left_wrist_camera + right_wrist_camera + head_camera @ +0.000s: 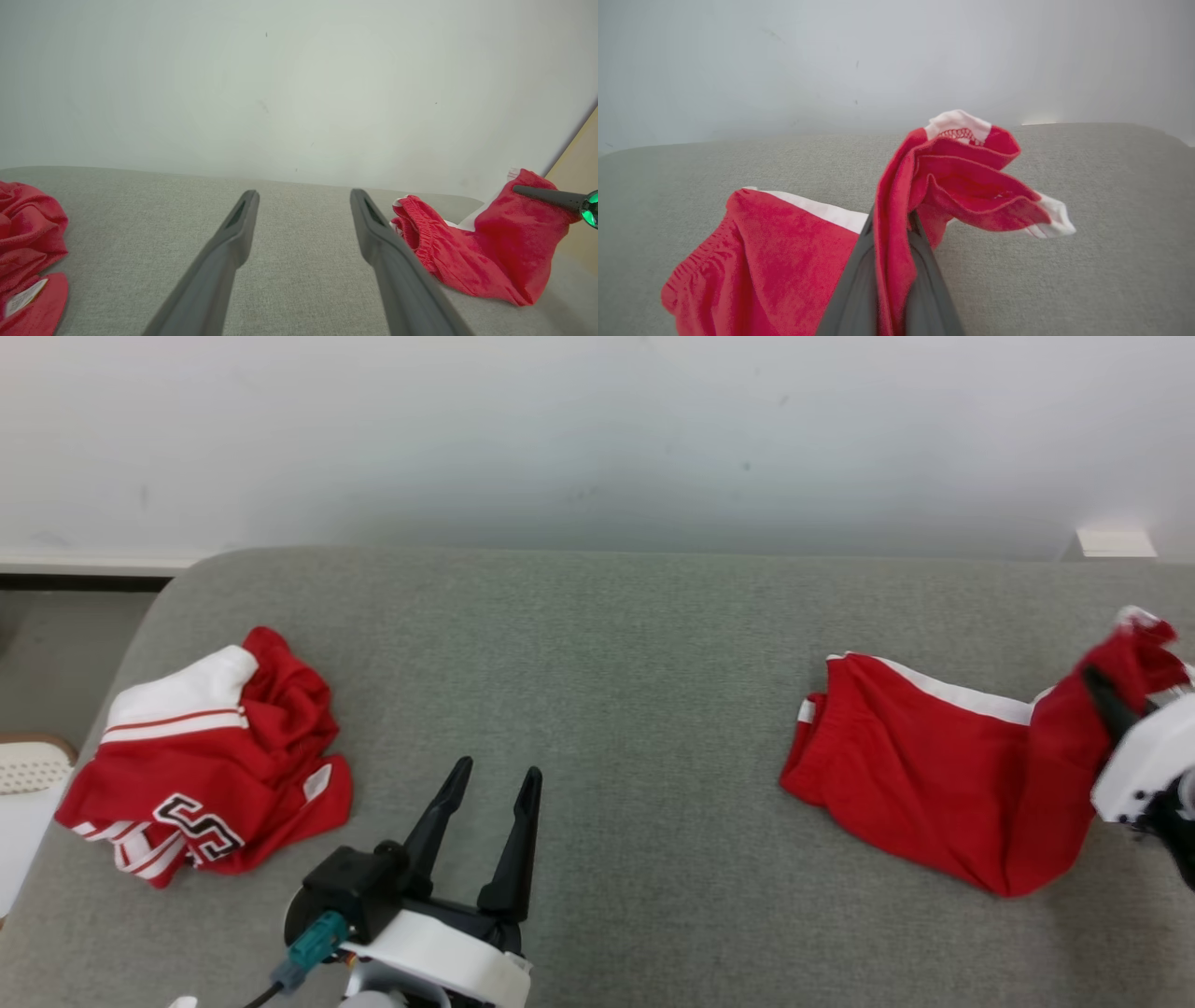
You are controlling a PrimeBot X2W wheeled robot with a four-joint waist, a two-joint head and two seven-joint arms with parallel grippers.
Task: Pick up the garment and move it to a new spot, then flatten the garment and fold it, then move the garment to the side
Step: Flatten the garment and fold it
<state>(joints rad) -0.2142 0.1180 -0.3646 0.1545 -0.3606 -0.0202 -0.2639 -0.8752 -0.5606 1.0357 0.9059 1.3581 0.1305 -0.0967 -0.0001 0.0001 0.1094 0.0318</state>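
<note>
at the right of the head view your right gripper (1097, 683) pinches one lifted end of the rumpled white-striped red shorts (915, 775) on the grey cushion (635, 691), your left gripper (497, 770) spread.

A plain white wall (597, 429), evenly lit and marked by a few faint specks, rises straight behind a table (635, 728) covered in grey woven fabric with a rounded far-left corner. At the left a pale skirting strip (84, 562) runs along the wall's foot above a dark gap and dull grey floor (56, 653), with a cream perforated object (28, 765) just beside the table's edge. A small white block (1116, 543) sits against the wall at the far right, and the left wrist view catches a tan panel (579, 186) there.
</note>
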